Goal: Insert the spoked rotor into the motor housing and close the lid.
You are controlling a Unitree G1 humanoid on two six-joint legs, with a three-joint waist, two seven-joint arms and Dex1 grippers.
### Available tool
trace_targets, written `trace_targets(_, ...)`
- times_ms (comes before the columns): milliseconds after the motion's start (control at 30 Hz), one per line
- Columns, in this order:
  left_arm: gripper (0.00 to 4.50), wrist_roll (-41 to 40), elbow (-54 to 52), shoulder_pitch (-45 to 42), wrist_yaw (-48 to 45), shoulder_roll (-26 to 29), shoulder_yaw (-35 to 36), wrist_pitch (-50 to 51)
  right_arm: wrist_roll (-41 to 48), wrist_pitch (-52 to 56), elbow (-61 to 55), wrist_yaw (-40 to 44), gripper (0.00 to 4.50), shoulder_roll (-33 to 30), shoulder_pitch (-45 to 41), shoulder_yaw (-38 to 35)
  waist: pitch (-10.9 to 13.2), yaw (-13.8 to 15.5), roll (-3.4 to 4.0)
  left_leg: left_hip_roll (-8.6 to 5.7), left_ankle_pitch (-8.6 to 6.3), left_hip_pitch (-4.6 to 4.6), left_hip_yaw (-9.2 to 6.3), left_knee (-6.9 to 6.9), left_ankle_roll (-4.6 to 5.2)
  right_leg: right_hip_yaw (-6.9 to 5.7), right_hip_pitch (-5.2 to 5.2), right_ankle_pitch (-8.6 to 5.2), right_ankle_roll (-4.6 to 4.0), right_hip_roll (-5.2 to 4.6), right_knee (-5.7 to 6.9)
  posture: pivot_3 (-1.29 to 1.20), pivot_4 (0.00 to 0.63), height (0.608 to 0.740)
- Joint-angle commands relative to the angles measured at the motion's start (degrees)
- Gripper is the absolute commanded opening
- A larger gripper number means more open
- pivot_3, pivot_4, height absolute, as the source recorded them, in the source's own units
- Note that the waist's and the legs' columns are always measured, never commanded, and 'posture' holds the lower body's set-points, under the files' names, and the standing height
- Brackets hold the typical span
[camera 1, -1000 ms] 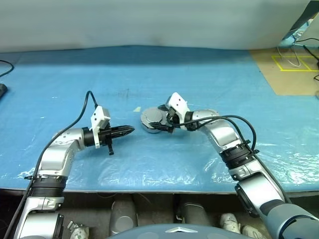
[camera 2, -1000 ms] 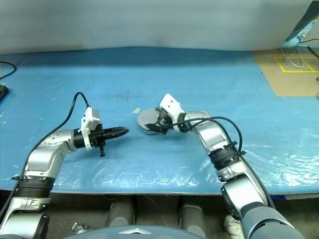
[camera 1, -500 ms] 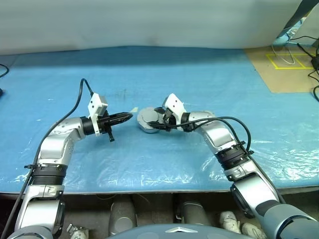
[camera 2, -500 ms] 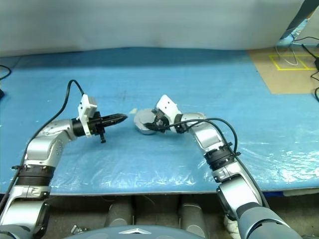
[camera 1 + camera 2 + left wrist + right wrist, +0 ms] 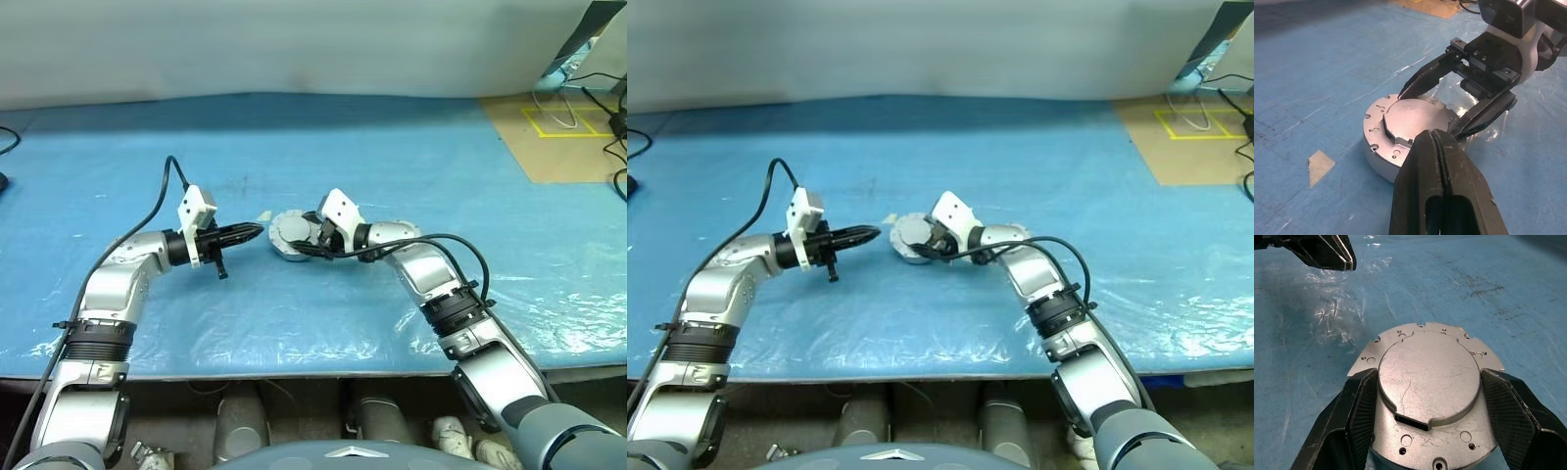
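Note:
The motor housing (image 5: 290, 236) stands on the blue table, a short silver cup. The lid (image 5: 1427, 377) sits on top of it, smooth grey face up. My right gripper (image 5: 306, 238) reaches in from the right, and its black fingers (image 5: 1359, 406) press the capped housing from both sides. My left gripper (image 5: 257, 230) is shut and empty. It points at the housing from the left with a small gap between them. The spoked rotor is hidden.
Crinkled blue plastic sheet (image 5: 294, 313) covers the table. A small tan scrap (image 5: 265, 215) lies just left of the housing. A brown board with yellow tape (image 5: 563, 132) and cables lies at the far right. A grey wall runs along the back.
My right gripper's fingers have closed in onto the sides of the capped housing. The left gripper has crept forward, level with the housing. The camera has shifted slightly.

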Motion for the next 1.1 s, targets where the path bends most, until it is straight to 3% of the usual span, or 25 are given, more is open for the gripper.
trace_targets(33, 0.00, -0.4, 0.0, -1.1, 0.0, -0.2, 0.1, -1.6, -1.9, 1.5, 1.9, 0.1, 2.97, -2.0, 1.5, -0.3, 0.0, 0.0, 0.00, 0.00, 0.00, 0.00, 0.00, 0.00, 0.00, 0.00, 0.00, 0.00, 0.00, 0.00, 0.00, 0.00, 0.150, 0.740)
trace_targets(367, 0.00, 0.1, 2.8, -2.9, -0.8, -0.8, -0.9, -3.0, 3.6, 7.0, -4.8, 2.6, 2.97, -1.6, -0.7, -4.5, 0.0, 0.2, 0.02, -0.01, 0.01, -0.11, -0.01, 0.03, 0.01, -0.04, -0.01, 0.00, 0.01, -0.01, -0.06, 0.00, 0.150, 0.740)
trace_targets(567, 0.00, 0.3, 4.4, -3.5, -0.9, -1.3, -1.2, -4.0, 1.5, 6.3, -4.0, 1.0, 2.97, -1.3, -0.5, -3.4, 0.0, 0.1, 0.02, 0.01, 0.01, -0.16, -0.01, -0.04, 0.00, -0.05, -0.09, 0.01, 0.01, 0.01, -0.06, 0.00, 0.150, 0.740)
trace_targets(600, 0.00, 0.3, 4.5, -3.6, -0.9, -1.3, -1.3, -4.1, 0.9, 5.7, -3.9, 1.1, 3.72, -1.6, -0.2, -2.9, 0.0, 0.1, 0.02, 0.01, 0.01, -0.16, -0.01, -0.04, 0.00, -0.05, -0.09, 0.01, 0.01, 0.01, -0.05, 0.00, 0.150, 0.740)
trace_targets(667, 0.00, 0.2, 4.6, -3.6, -1.0, -1.2, -1.4, -4.2, -0.4, 5.2, -3.3, 0.6, 4.38, -1.9, 0.1, -2.2, 0.0, 0.1, 0.02, 0.01, 0.01, -0.16, -0.01, -0.04, 0.00, -0.05, -0.09, 0.00, 0.01, 0.01, -0.05, 0.00, 0.150, 0.740)
trace_targets(1100, 0.00, 0.3, 5.2, -3.7, -1.1, -1.2, -1.4, -4.9, -0.4, 5.6, -3.7, 0.5, 4.45, -0.1, 1.1, -2.0, 0.0, 0.0, 0.01, 0.02, 0.00, -0.13, -0.01, -0.04, 0.00, -0.04, -0.09, 0.00, 0.01, 0.01, -0.05, 0.00, 0.150, 0.740)
